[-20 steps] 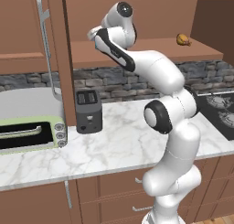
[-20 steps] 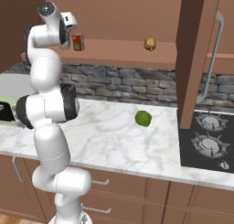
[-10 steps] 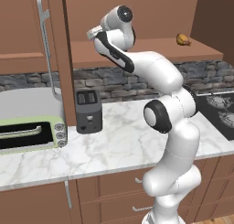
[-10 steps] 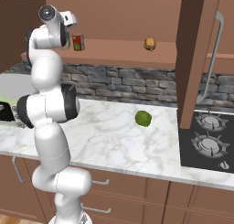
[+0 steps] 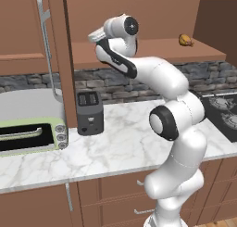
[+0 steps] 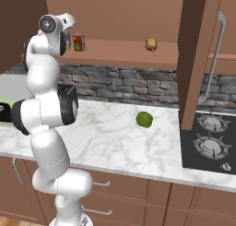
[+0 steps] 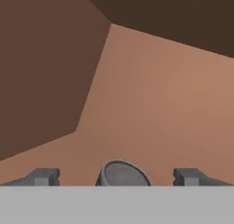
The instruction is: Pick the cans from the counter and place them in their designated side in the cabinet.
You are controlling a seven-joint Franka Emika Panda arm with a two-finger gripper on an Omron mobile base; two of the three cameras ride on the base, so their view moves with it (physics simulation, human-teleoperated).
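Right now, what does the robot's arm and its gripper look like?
The arm is built of glossy white rounded segments with dark grey to black joint rings and a round dark cap at the wrist. A black strip runs along the forearm. The gripper has two small dark grey blocky fingertips. No loose cables are visible.

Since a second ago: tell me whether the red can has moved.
No. The red can stands equally far left of the orange-brown food item as before.

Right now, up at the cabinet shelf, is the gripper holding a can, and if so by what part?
Nothing is held. The gripper is open, its fingertips standing apart on either side of a can's silvery lid without touching it.
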